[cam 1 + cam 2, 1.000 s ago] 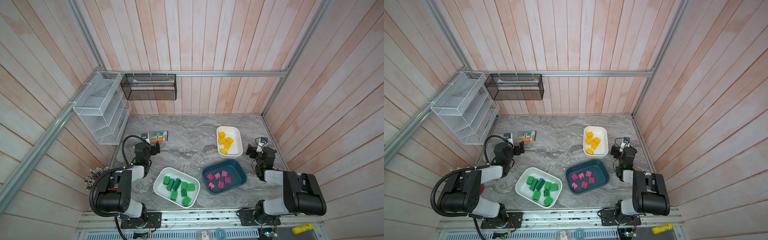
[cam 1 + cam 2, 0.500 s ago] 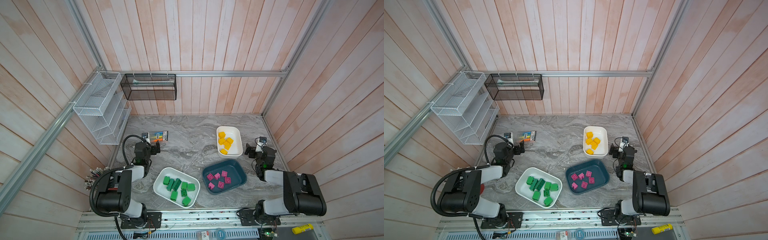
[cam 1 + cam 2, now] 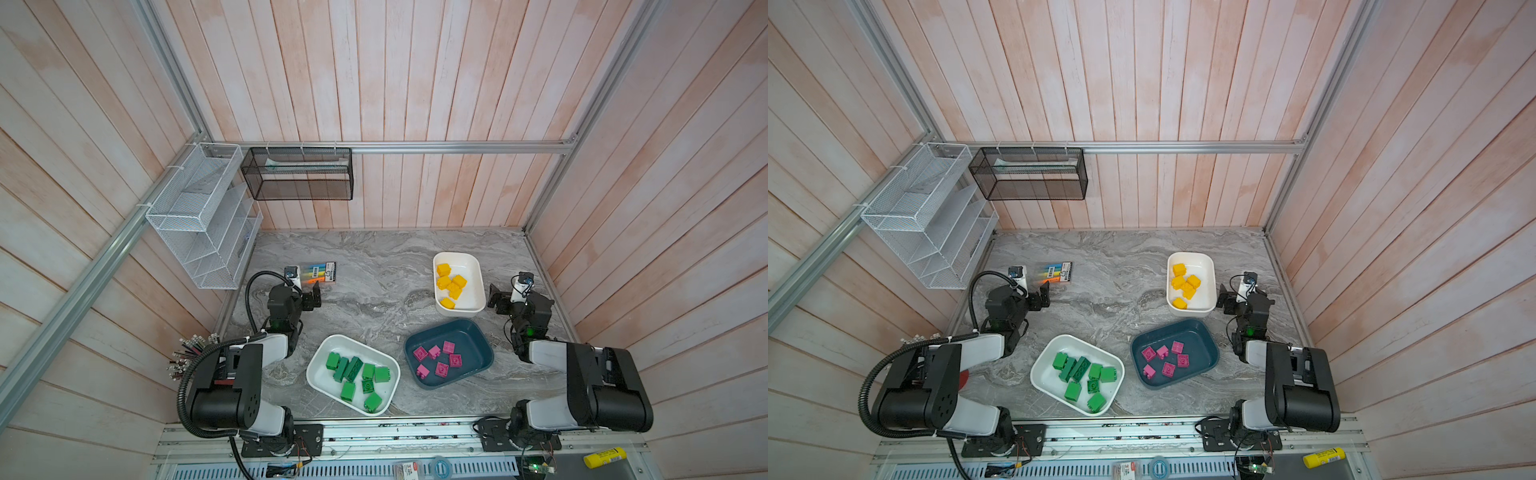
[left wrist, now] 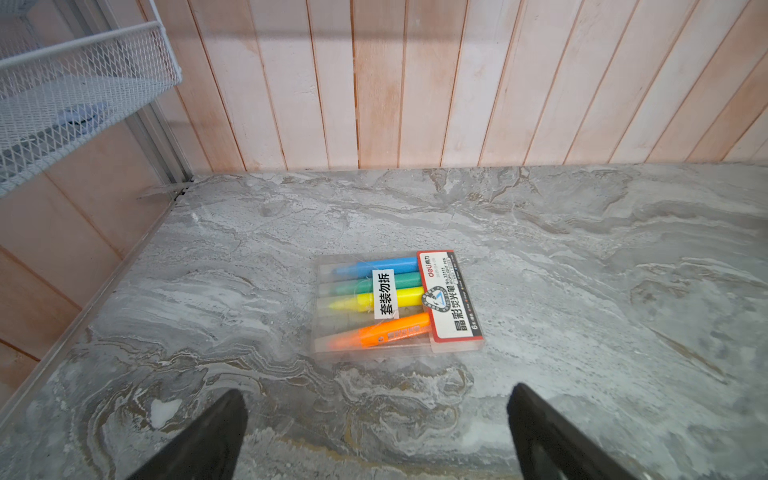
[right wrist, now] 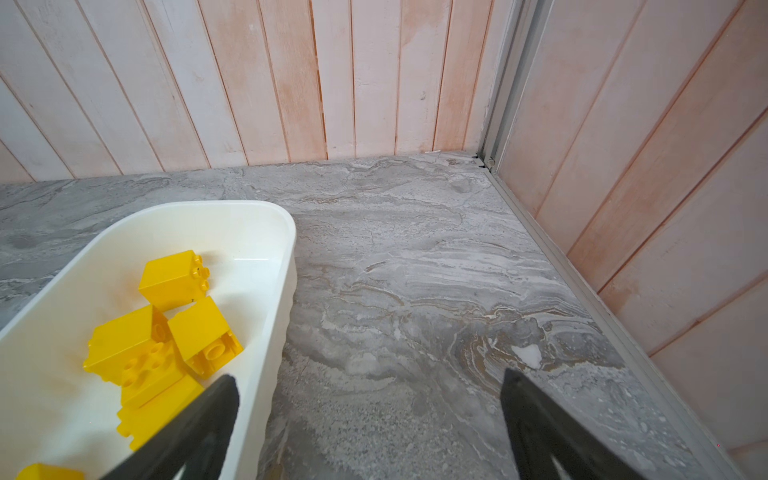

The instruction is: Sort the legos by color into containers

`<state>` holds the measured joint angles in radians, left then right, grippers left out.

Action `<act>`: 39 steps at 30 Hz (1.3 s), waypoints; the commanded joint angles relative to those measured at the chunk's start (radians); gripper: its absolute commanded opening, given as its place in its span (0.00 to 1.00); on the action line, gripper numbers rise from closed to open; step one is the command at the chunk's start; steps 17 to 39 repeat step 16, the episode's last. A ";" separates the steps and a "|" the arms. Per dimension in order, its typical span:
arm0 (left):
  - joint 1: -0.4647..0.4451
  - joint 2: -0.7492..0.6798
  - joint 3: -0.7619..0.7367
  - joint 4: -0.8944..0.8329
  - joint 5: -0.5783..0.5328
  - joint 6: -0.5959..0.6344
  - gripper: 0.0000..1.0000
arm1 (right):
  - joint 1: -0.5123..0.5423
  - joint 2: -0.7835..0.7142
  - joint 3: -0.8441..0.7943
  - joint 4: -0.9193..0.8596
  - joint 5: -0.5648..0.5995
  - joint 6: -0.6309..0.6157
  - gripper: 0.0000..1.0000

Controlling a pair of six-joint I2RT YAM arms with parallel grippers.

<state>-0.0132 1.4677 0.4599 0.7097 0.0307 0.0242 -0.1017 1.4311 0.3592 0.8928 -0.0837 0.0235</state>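
Grey marble table [image 3: 374, 270] fills the lower middle of both top views, walled by pink planks [image 3: 395, 83]. Green legos [image 3: 357, 374] lie in the lower white container [image 3: 357, 347], pink legos [image 3: 438, 361] in the teal container [image 3: 469, 336] right of it, yellow legos [image 3: 451, 284] in the upper white container [image 3: 457, 262]. Both pincers gape empty: left pincer [image 4: 374, 399] near a highlighter pack [image 4: 395, 303], right pincer [image 5: 370, 382] beside the upper white container.
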 commanded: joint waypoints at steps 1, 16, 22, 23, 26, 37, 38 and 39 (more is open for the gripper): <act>0.005 -0.020 -0.026 0.068 0.044 0.024 1.00 | -0.006 0.014 -0.045 0.127 -0.051 0.019 0.98; 0.013 0.023 -0.063 0.158 0.065 0.022 1.00 | -0.001 0.052 -0.073 0.214 -0.043 0.023 0.98; 0.013 0.023 -0.063 0.158 0.065 0.022 1.00 | -0.001 0.052 -0.073 0.214 -0.043 0.023 0.98; 0.013 0.023 -0.063 0.158 0.065 0.022 1.00 | -0.001 0.052 -0.073 0.214 -0.043 0.023 0.98; 0.013 0.023 -0.063 0.158 0.065 0.022 1.00 | -0.001 0.052 -0.073 0.214 -0.043 0.023 0.98; 0.013 0.023 -0.063 0.158 0.065 0.022 1.00 | -0.001 0.052 -0.073 0.214 -0.043 0.023 0.98; 0.013 0.023 -0.063 0.158 0.065 0.022 1.00 | -0.001 0.052 -0.073 0.214 -0.043 0.023 0.98; 0.013 0.023 -0.063 0.158 0.065 0.022 1.00 | -0.001 0.052 -0.073 0.214 -0.043 0.023 0.98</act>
